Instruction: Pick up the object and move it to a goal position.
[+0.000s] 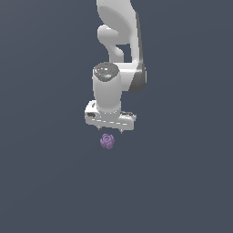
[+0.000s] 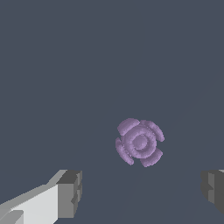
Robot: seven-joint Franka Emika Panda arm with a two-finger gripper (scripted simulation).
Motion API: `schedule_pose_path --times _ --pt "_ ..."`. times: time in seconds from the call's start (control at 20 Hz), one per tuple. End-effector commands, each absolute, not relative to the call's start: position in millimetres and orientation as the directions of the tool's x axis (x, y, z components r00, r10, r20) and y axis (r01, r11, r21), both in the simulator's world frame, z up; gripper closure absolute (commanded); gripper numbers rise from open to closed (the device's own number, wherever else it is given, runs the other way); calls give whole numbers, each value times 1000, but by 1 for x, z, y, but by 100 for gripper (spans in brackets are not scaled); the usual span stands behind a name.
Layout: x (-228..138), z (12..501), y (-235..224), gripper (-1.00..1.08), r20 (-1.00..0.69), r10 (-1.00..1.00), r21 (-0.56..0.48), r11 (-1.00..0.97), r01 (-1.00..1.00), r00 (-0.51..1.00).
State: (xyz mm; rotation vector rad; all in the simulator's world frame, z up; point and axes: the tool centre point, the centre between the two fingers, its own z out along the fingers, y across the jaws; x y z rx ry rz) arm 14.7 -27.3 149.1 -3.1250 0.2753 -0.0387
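Object [image 1: 107, 141], small purple rosette blob, sits on bare grey tabletop [image 1: 182, 182] just below gripper [image 1: 112, 131] in exterior view, not touching. Gripper fingers [image 2: 70, 192] spread wide apart w/ nothing between; no other items near, nothing blocking.

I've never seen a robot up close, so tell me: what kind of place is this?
Most likely a computer simulation, not a real room. The ground is a flat, featureless grey-blue, and the white arm looks smoothly rendered. Its open gripper hangs over a small purple blob.
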Motion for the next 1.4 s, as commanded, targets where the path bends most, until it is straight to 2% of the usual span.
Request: schedule_pose_path --times 0.0,0.45,0.8,1.35 --pt "16 130 -34 -92 15 -224 -6 -975 -224 975" --pt "15 92 -48 -92 0 -315 0 -949 -315 949" --pt "15 86 -48 -92 -1 -314 0 -949 -314 949" --pt "15 41 -48 -92 0 -318 0 -948 -318 948"
